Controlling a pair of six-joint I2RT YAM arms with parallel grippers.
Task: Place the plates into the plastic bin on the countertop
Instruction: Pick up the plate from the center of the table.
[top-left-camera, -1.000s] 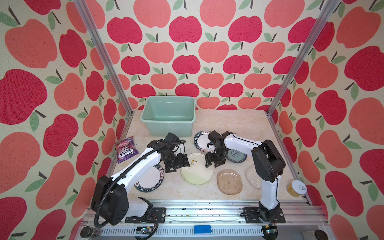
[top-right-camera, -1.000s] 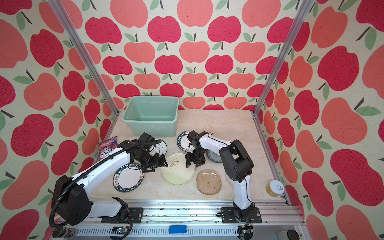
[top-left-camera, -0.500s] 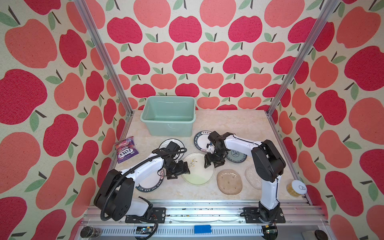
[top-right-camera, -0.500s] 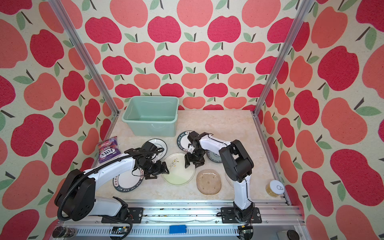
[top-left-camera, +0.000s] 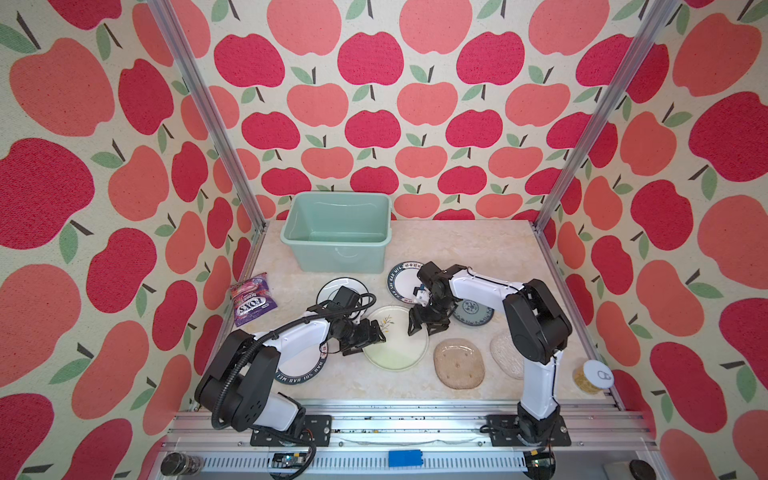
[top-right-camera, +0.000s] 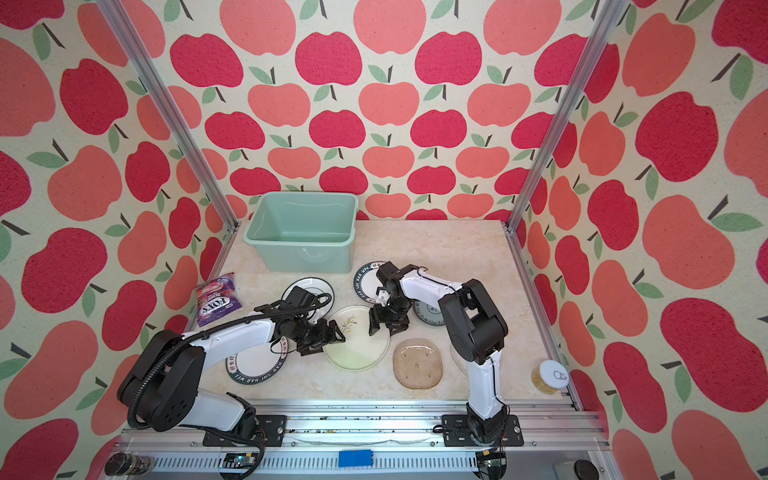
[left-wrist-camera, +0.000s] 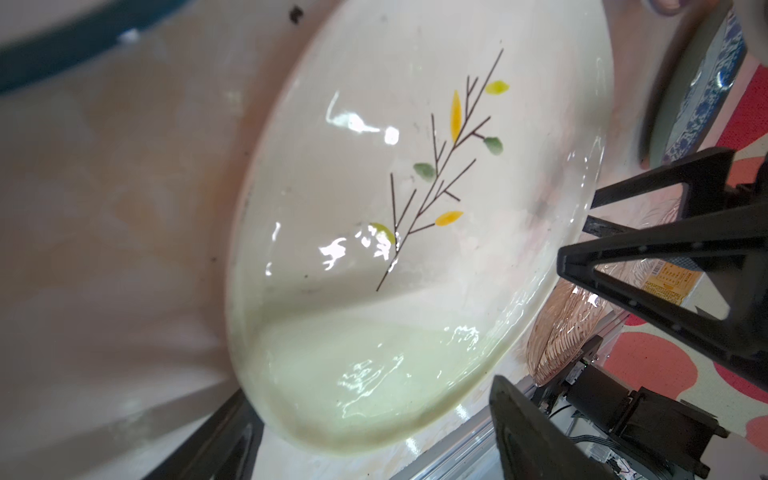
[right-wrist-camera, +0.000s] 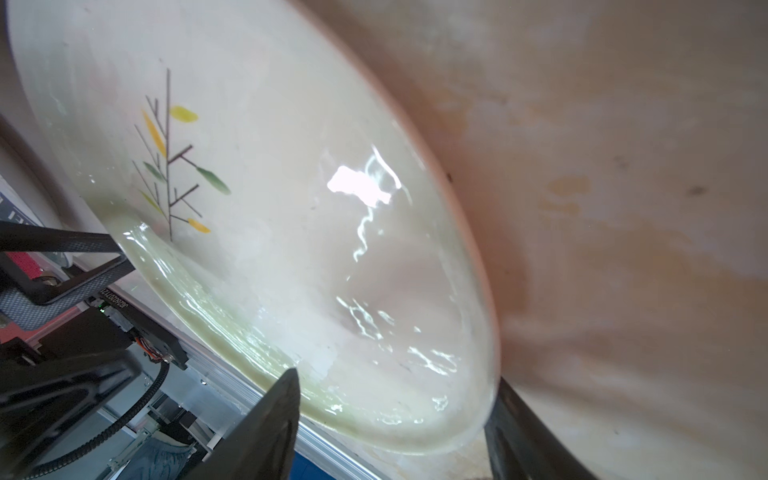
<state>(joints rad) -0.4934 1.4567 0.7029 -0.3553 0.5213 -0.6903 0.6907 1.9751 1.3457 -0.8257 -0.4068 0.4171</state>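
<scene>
bin (top-left-camera: 337, 253) mint-green | big plate (top-left-camera: 399, 353) pale green, brown sprig, yellow and green leaves | squarish plate (top-left-camera: 459, 366) tan | counter (top-left-camera: 457, 249) beige marble | bag (top-left-camera: 252, 298) purple | walls (top-left-camera: 374, 104) red-pink apples

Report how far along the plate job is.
Done: nothing; the plastic bin holds nothing. In hand: the left gripper and right gripper, both open, bracket opposite edges of the leaf-sprig plate, which lies on the countertop. Left: that one and the six others around it.
</scene>
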